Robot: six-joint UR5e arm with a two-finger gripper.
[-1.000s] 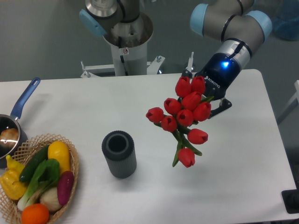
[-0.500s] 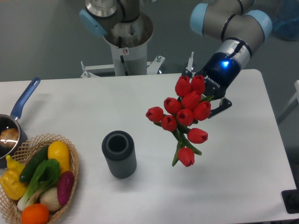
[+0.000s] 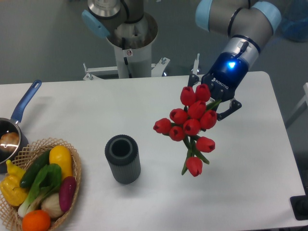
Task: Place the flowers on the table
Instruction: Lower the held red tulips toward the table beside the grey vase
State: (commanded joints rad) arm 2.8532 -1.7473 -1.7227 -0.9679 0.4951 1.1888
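Over right half of table [image 3: 144,103]: gripper [image 3: 215,99], clamped narrow on stem end of flowers [image 3: 191,122]. Bunch held by its green stems, red buds hanging away from fingers toward lower left, lowest bud nearest camera. Lowest bud hangs well above white surface. Black finger [image 3: 230,108] visible to right of bunch; other finger mostly hidden behind buds. Blue light glowing on wrist just above gripper.

Left of flowers, apart from them: grey cylinder [image 3: 123,159], upright, open top facing up, standing near middle of table toward front edge.

At front left corner: wicker basket [image 3: 32,149] partly cut by frame edge, filled with vegetables, among them yellow pepper [image 3: 60,160], green cucumber [image 3: 34,169], purple piece [image 3: 67,192], orange [image 3: 36,221]. Just behind basket, at left edge: small pot [image 3: 8,139] with blue handle pointing up and to the right.

Behind table, top centre: robot base column [image 3: 129,41], grey metal, with light blue joint cap.
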